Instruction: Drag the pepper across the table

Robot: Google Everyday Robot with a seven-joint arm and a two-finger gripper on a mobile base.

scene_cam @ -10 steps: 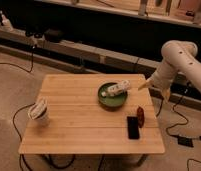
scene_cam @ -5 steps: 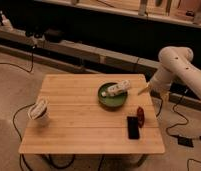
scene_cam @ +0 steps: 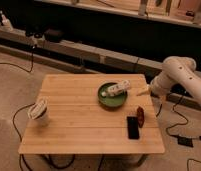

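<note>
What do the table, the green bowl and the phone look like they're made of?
Table: light bamboo-like wood, matte, visible plank lines. Green bowl: probably glazed ceramic or plastic; smooth, even colour. Phone: black, flat, likely glass and plastic. Gripper hovers empty near the table's right edge, beside the bowl.

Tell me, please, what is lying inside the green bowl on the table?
A pale elongated object lies in the green bowl, one end resting over its right rim. The bowl floor beneath it is covered. The gripper hangs right of the bowl, apart from it, holding nothing.
</note>
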